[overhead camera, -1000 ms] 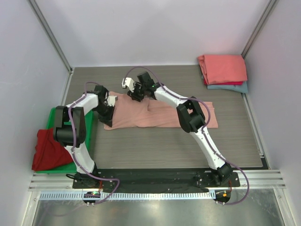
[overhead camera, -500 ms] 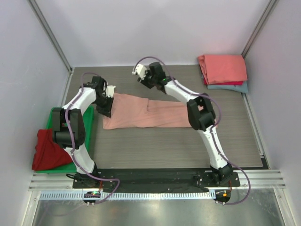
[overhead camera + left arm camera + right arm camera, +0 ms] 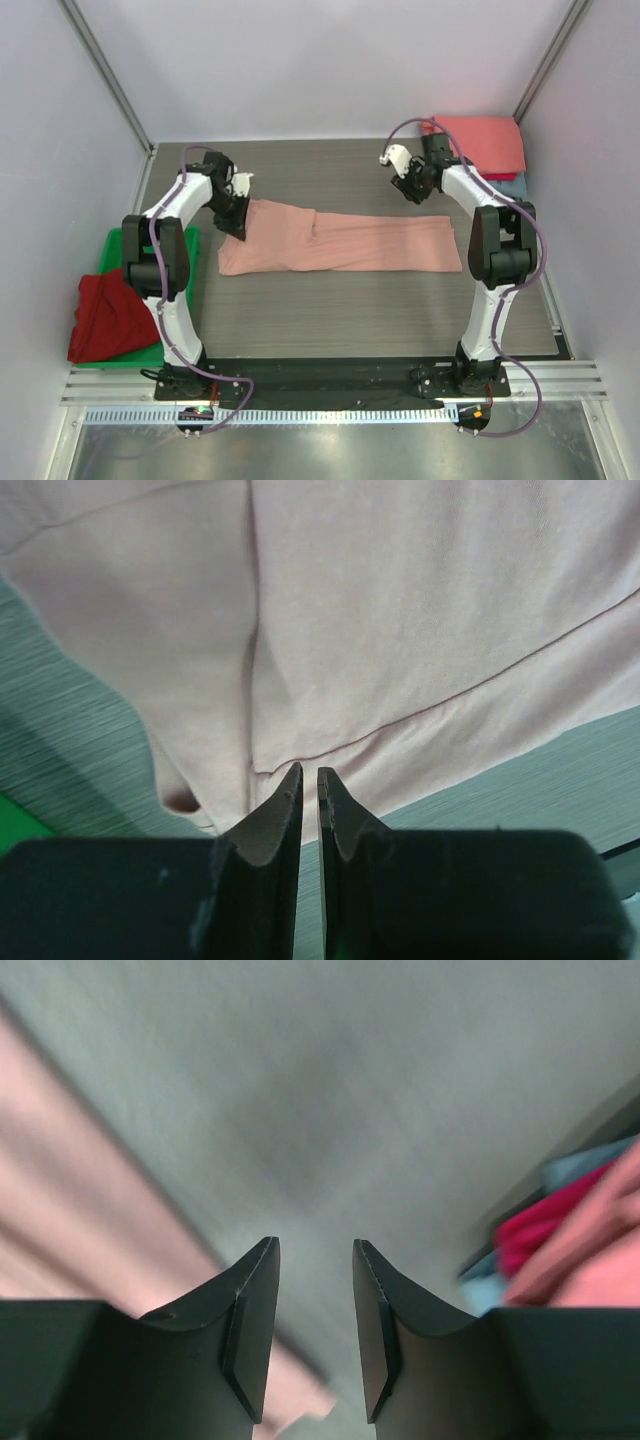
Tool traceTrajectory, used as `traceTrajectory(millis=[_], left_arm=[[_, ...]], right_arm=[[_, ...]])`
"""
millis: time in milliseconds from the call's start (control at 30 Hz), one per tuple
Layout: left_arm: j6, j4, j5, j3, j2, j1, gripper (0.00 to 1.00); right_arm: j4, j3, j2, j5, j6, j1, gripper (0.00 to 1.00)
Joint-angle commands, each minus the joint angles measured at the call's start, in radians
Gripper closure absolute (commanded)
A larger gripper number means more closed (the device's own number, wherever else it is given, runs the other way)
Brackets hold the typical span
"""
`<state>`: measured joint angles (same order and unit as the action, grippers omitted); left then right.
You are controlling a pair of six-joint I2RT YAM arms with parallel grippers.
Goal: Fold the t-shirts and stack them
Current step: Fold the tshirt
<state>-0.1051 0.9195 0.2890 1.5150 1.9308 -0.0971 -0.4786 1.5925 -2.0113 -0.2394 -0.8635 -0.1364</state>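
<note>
Item: dusty-pink t-shirt (image 3: 340,242), a long folded strip across the mid-table (image 3: 350,310). The right pincer (image 3: 408,188), jaws apart and empty, has swung from the strip's left end to its right, near the folded stack (image 3: 478,145). The left pincer (image 3: 236,212), fingers all but together and gripping nothing we can see, sits at the left end. We judge the crosswise fold comes next.

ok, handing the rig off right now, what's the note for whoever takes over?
Left fingers nearly shut at the pink tee's left end; a pinch isn't clear.
Right fingers open, empty, over the table near the stack.
Done: three tees folded and stacked far right; pink folded into a long strip.
Left: finish pink, stack it, then the dark red tee on the green tray.
</note>
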Motion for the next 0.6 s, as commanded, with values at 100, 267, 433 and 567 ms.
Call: traceTrajectory(millis=[100, 267, 433, 567], left_arm=[[0.008, 0.028, 0.010, 0.010, 0.060, -0.030, 0.90], [-0.002, 0.032, -0.031, 0.020, 0.099, -0.039, 0.90], [-0.024, 0.032, -0.083, 0.051, 0.158, -0.039, 0.90], [-0.041, 0.051, -0.111, 0.154, 0.245, -0.039, 0.90]], right_arm=[[-0.095, -0.109, 0.072, -0.032, -0.097, 0.061, 0.60], [-0.095, -0.149, 0.040, -0.011, -0.138, 0.101, 0.60], [-0.084, -0.190, 0.017, 0.017, -0.166, 0.151, 0.61], [-0.077, -0.246, 0.022, 0.040, -0.190, 0.184, 0.61]])
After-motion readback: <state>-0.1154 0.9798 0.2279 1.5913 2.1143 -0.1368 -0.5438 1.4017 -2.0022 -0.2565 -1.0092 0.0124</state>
